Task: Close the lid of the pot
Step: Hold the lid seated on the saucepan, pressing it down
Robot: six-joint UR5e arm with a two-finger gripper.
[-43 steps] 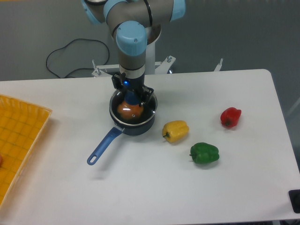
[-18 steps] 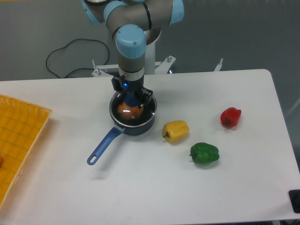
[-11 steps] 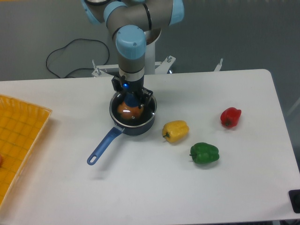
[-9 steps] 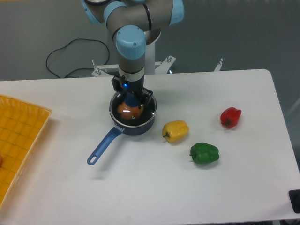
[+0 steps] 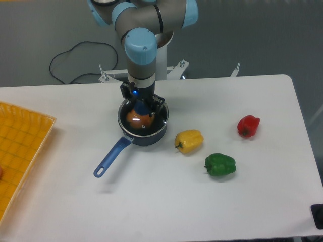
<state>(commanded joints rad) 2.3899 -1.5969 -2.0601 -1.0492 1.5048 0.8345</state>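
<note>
The dark blue pot [image 5: 151,137] stands at the table's middle left, its bright-blue handle [image 5: 112,157] pointing to the front left. The glass lid [image 5: 144,121] lies flat on the pot's rim, and an orange thing shows through it. My gripper [image 5: 143,101] hangs straight down just above the lid's blue knob [image 5: 143,108]. Its black fingers [image 5: 160,100] stand spread on either side of the knob, open, and do not seem to clamp it.
A yellow pepper [image 5: 189,140] lies just right of the pot, a green pepper [image 5: 220,165] further front right and a red pepper [image 5: 248,125] to the right. An orange tray [image 5: 20,151] sits at the left edge. A black cable [image 5: 75,53] runs behind the table.
The gripper has stayed a little above the knob. The lid and pot have stayed where they were.
</note>
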